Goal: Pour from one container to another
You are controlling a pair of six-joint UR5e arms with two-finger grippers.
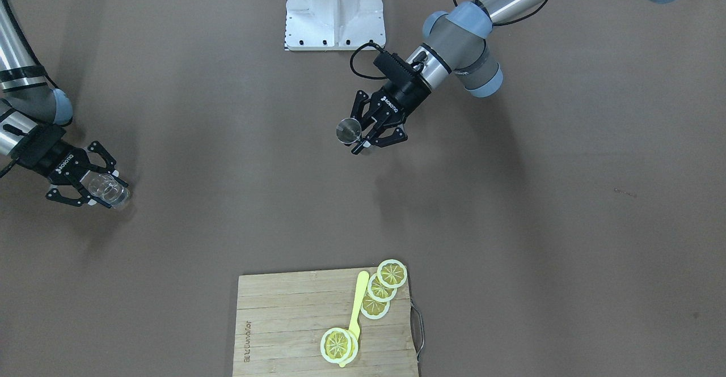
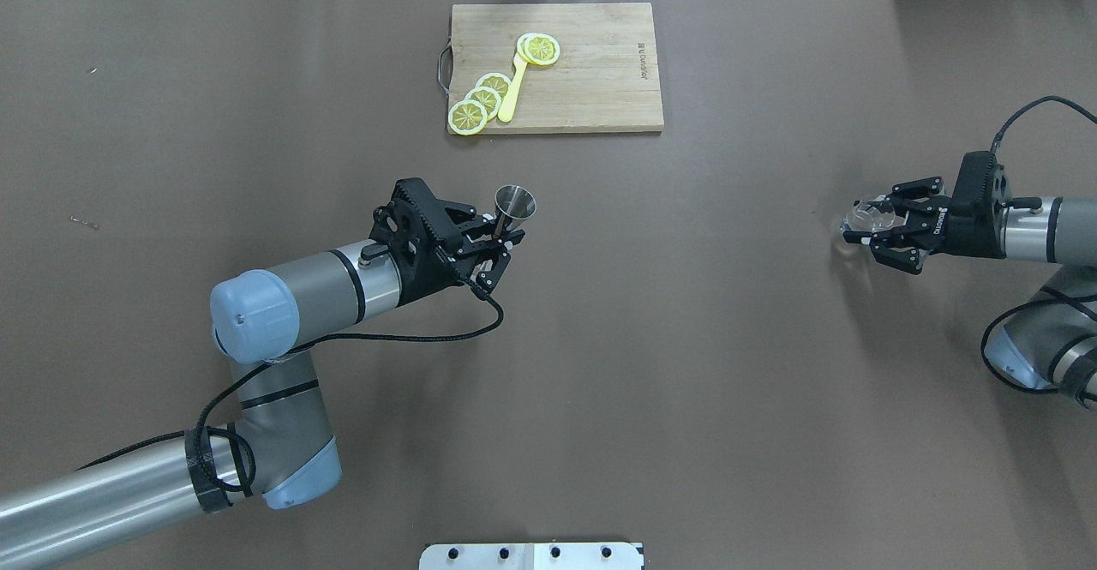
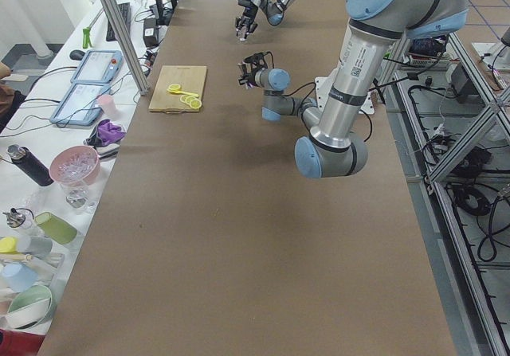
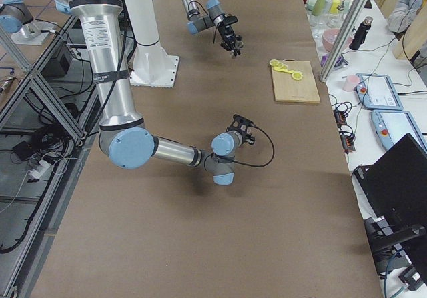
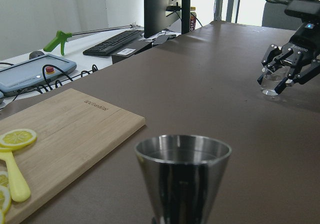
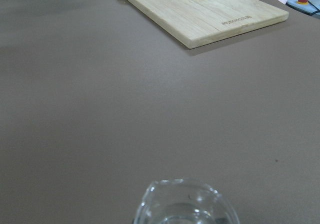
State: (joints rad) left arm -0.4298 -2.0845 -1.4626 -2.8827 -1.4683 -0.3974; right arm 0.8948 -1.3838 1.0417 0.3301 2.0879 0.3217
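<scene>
A steel jigger (image 2: 516,203) is held upright above the table, left of centre, with my left gripper (image 2: 504,240) shut on its waist. Its rim fills the bottom of the left wrist view (image 5: 182,156). In the front view the jigger (image 1: 347,130) sits at the tips of that gripper (image 1: 361,138). A clear glass (image 2: 860,217) stands low at the table's right side, and my right gripper (image 2: 867,227) has its fingers closed around it. The glass (image 6: 182,204) shows at the bottom of the right wrist view, and far off in the left wrist view (image 5: 273,81).
A wooden cutting board (image 2: 600,90) lies at the far middle edge, with lemon slices (image 2: 540,49) and a yellow spoon (image 2: 511,94) on it. The white robot base (image 1: 334,11) is at the near edge. Bare brown tabletop lies between the two grippers.
</scene>
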